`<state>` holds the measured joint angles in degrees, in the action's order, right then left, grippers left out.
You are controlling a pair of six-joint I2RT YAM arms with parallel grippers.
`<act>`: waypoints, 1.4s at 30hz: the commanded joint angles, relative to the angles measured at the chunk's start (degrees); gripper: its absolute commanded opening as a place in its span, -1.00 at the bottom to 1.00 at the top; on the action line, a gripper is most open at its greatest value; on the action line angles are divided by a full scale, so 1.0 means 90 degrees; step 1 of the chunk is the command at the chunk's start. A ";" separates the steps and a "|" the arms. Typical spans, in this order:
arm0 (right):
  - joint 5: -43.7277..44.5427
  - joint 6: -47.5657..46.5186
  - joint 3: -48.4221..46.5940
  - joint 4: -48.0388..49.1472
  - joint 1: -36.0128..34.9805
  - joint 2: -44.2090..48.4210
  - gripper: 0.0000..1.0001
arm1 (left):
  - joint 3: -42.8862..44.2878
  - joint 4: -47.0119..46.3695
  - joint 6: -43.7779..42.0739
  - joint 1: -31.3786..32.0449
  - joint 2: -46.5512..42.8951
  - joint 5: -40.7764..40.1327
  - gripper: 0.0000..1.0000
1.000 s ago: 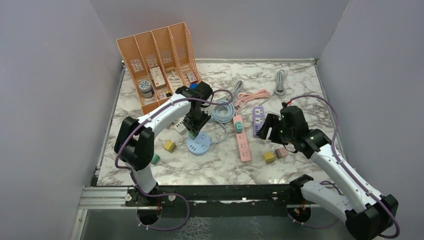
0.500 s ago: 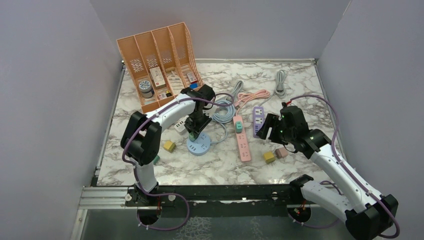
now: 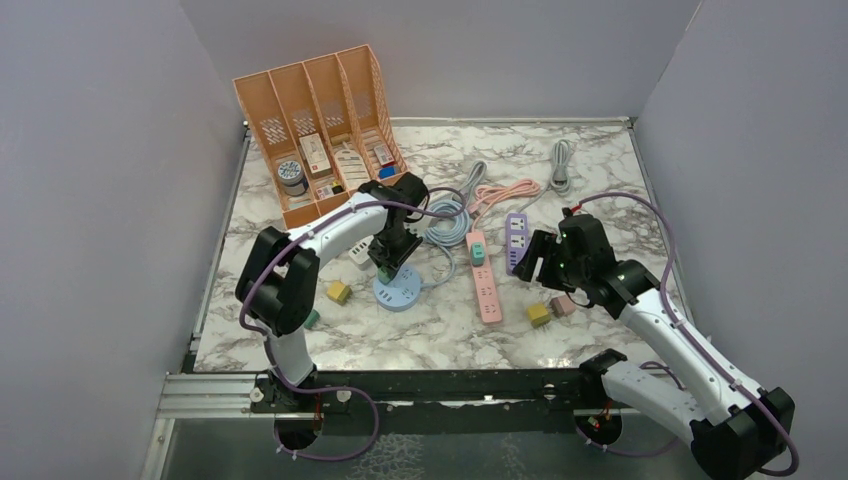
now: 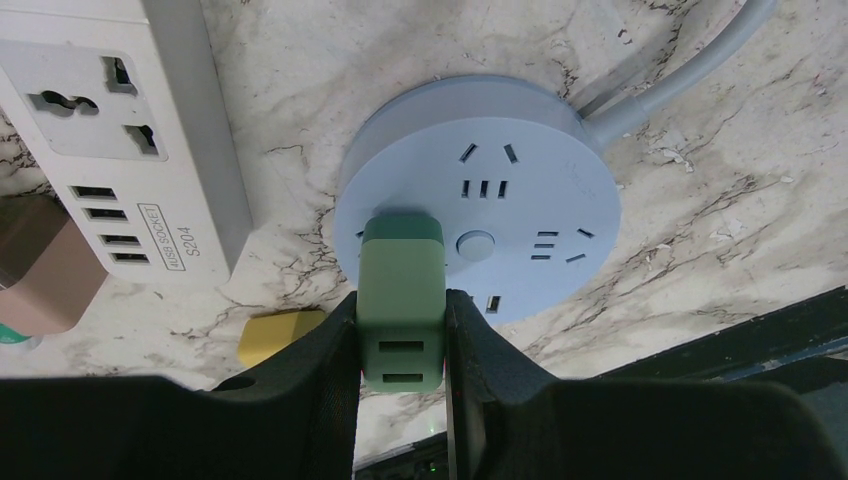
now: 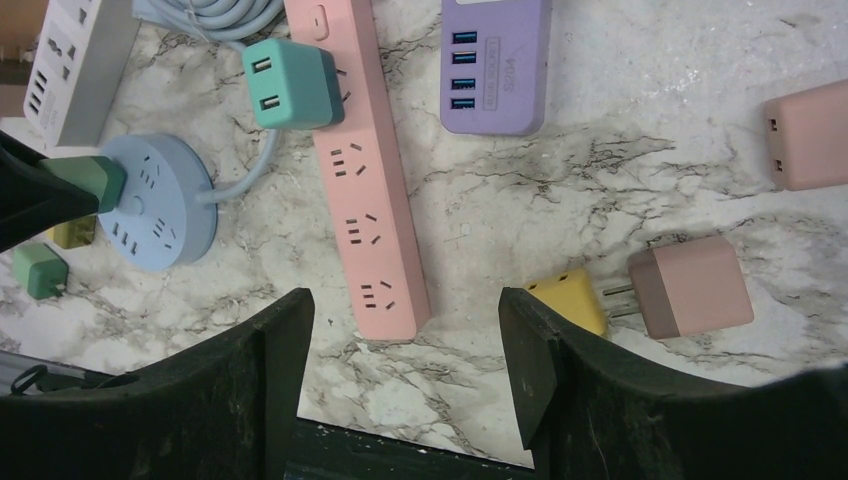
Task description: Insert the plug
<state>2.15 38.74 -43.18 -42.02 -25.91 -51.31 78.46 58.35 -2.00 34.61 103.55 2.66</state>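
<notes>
My left gripper (image 4: 402, 335) is shut on a green plug (image 4: 401, 300), a block with two USB slots. The plug's far end rests on the left rim of the round blue socket hub (image 4: 500, 200). In the top view the left gripper (image 3: 388, 262) stands over the hub (image 3: 399, 293). The right wrist view shows the plug (image 5: 95, 176) on the hub (image 5: 160, 200) at the left. My right gripper (image 5: 405, 330) is open and empty above the marble, near the end of a pink power strip (image 5: 365, 180).
A teal plug (image 5: 290, 82) sits in the pink strip. A purple USB strip (image 5: 495, 62), white strip (image 4: 120, 130), yellow plug (image 5: 570, 300) and pink plugs (image 5: 690, 288) lie around. A small green plug (image 5: 40, 270) and an orange file rack (image 3: 315, 125) are at the left.
The left arm has shifted slightly over the round hub with the green plug held. The right arm has barely moved.
</notes>
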 commanded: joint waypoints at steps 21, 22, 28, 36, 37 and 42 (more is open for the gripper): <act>0.0499 0.0136 -0.0026 0.0143 -0.0021 0.0020 0.35 | -0.0929 -0.1138 0.0627 -0.0008 -0.0132 -0.0079 -0.64; 0.0571 0.0138 -0.0039 0.0138 -0.0021 0.0006 0.35 | -0.0730 -0.1093 0.0652 -0.0008 -0.0305 0.0018 -0.48; 0.1134 0.0137 -0.0186 0.0032 -0.0021 -0.0218 0.36 | 0.0383 -0.1024 0.0698 -0.0008 -0.1324 0.0310 0.24; 0.1750 0.0213 -0.0260 -0.0227 -0.0012 -0.0819 0.42 | 0.0148 -0.2114 0.1301 -0.0008 -0.2363 0.0365 0.38; 0.1710 0.0194 -0.0271 -0.0253 -0.0012 -0.0912 0.42 | 0.0013 -0.2413 0.1490 -0.0008 -0.2537 0.0422 0.38; 0.1405 0.0370 -0.0209 -0.0529 -0.0011 -0.1229 0.42 | -0.1361 -0.4308 0.2689 0.0019 -0.3437 0.0987 0.41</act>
<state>14.41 40.47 -43.94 -44.01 -25.91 -61.12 74.11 35.07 11.99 34.57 77.32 6.22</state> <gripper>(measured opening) 0.710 0.700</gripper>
